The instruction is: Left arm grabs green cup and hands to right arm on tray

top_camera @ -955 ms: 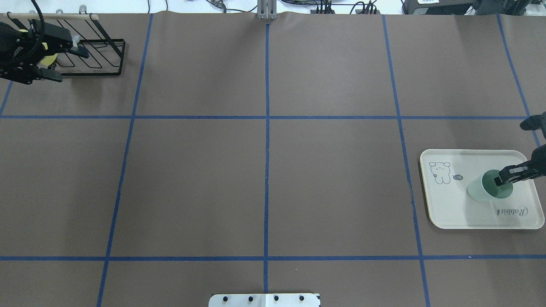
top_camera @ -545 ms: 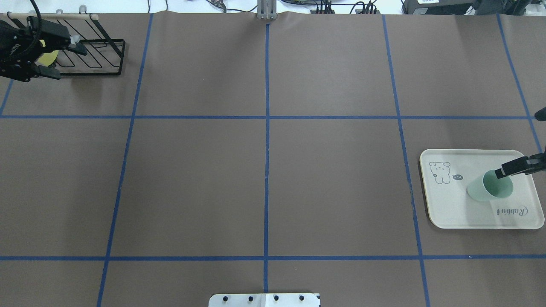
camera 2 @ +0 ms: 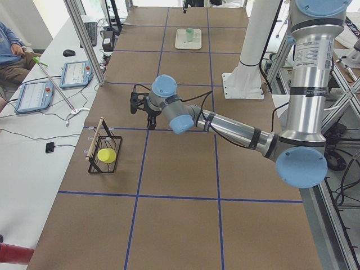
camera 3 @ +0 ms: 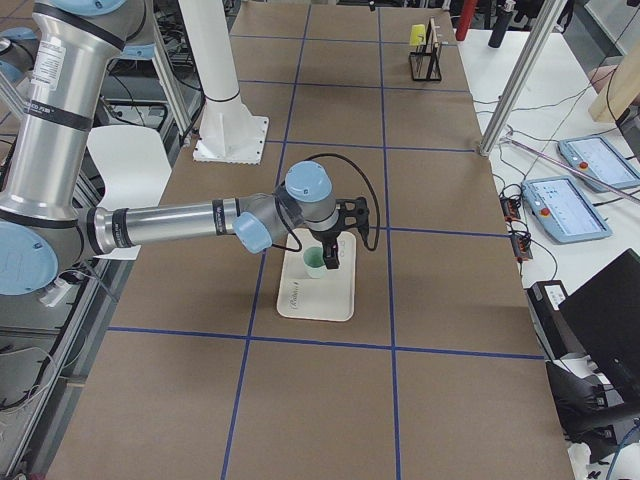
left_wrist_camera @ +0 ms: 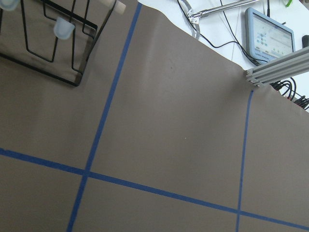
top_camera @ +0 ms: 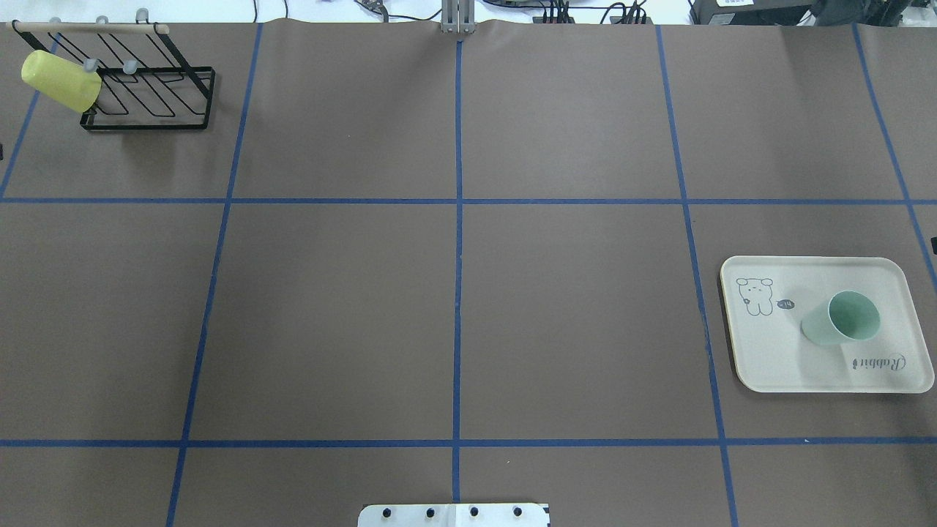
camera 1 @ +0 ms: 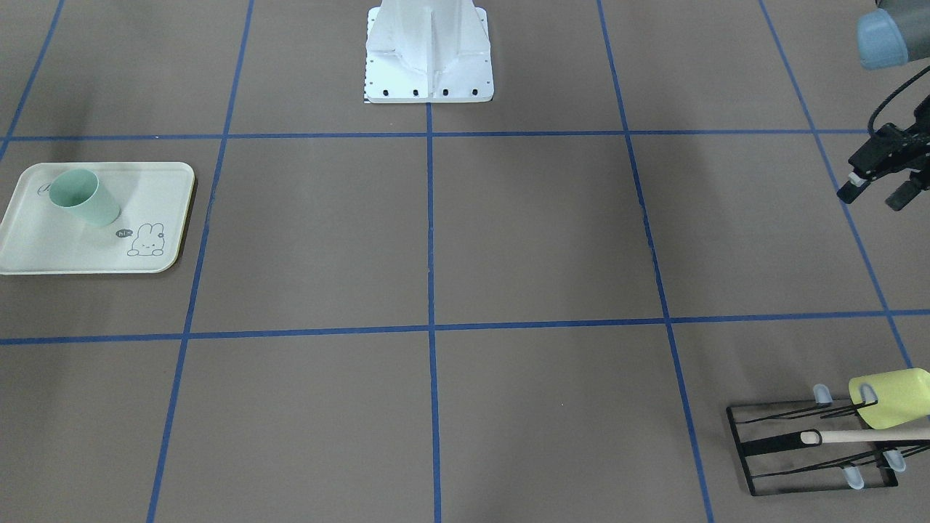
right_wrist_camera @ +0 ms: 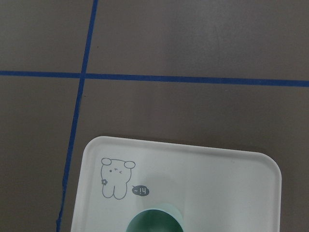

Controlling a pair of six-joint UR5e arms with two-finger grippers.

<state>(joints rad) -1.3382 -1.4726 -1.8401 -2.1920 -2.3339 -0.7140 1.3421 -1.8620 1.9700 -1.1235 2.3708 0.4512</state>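
Left gripper [camera 1: 874, 195]: the jaws stood well apart with nothing between them and touched nothing. It hung above the tabletop [top_camera: 571, 315] at the robot's left edge, well apart from the wire rack [camera 1: 799, 444].
Right gripper [camera 3: 342, 238]: it hung above the tray's outer side, with one finger pointing down toward the cup. Only the side view caught it properly, and it was wide open.
Green cup [top_camera: 842, 320]: it stood upright on the tray, mouth up. In the overhead and front views nothing touched it.
Tray [top_camera: 761, 369]: it lay flat near the tabletop's right end, inside one taped square. The cup sat in the half away from the bunny drawing [top_camera: 754, 296], well inside the raised rim on every side.
Wire rack: it stood in the far left corner of the tabletop, and a yellow-green cup [top_camera: 60, 80] hung tilted on a peg at its outer end.
Open room: the broad middle of the tabletop between rack and tray showed only brown cover and blue tape lines [top_camera: 457, 293]. The tray's outer rim lay close to the edge of the overhead view.
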